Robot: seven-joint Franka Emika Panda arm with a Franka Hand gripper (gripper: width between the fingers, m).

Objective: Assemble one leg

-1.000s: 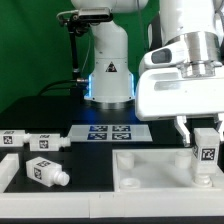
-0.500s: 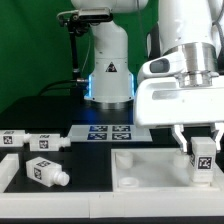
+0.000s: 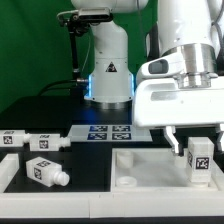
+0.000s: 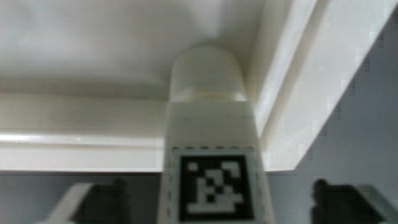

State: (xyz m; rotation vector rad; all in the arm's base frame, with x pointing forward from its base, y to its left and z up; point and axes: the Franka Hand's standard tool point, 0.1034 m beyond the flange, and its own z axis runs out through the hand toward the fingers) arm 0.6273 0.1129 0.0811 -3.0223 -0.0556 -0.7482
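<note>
A white leg [image 3: 200, 158] with a black-and-white tag stands upright in the corner of the large white tray-like piece [image 3: 140, 172] at the exterior view's right. My gripper [image 3: 196, 141] hangs over it, open, with one finger [image 3: 170, 137] well off to either side of the leg and neither touching it. In the wrist view the leg [image 4: 214, 120] points its round stub into the tray's corner [image 4: 294, 70], and the dark fingers [image 4: 98, 202] stand apart from its tagged body.
Three more legs lie on the black table at the exterior view's left: two at the back [image 3: 12, 138] [image 3: 50, 141] and one nearer [image 3: 45, 170]. The marker board [image 3: 108, 132] lies behind the tray. The arm's base [image 3: 108, 70] stands at the back.
The fingers, shut on the leg a second ago, have spread wide and let it go. The leg now rests in the tray corner, a little lower and upright.
</note>
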